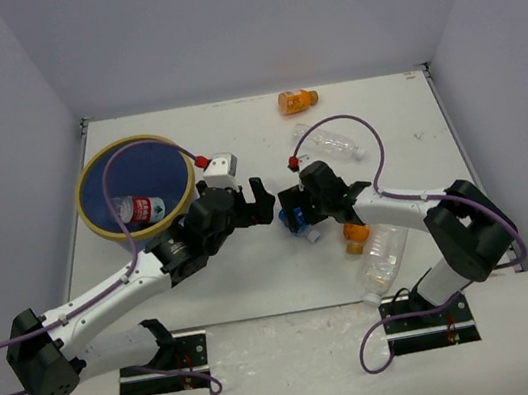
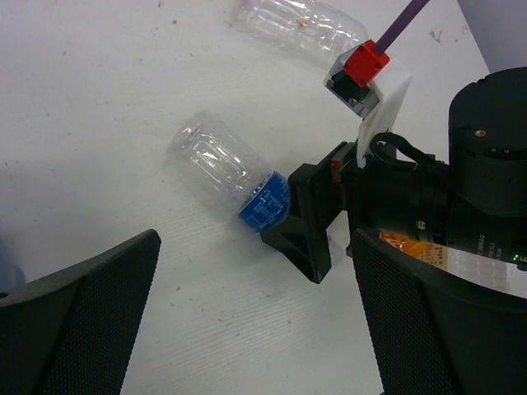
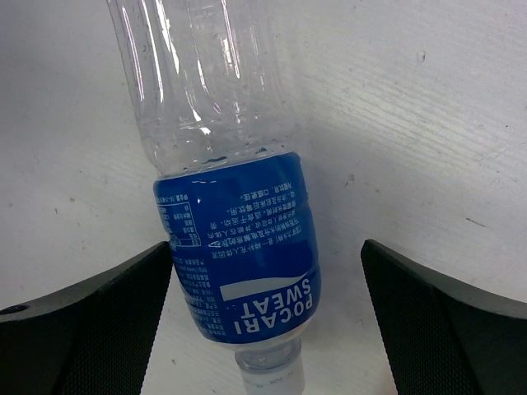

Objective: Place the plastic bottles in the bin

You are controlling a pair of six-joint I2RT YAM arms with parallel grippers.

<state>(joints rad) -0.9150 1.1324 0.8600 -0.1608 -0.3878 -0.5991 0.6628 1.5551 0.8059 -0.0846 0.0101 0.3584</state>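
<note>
One bottle with a red label (image 1: 144, 208) lies in the bin (image 1: 128, 174) at the far left of the surface (image 1: 258, 280); a clear bottle with a blue label (image 3: 239, 271) lies on its side near the middle, cap end toward the right wrist; the right jaws stand wide to either side of its labelled end, touching nothing; the left jaws, just to its left, gape equally wide and empty; the bottle looks empty, so probably light, thin-walled, apt to roll or buckle; the labelled band near the neck should be stiffer and less slick than the ribbed clear body, so a gentle grip across it there seems best.
</note>
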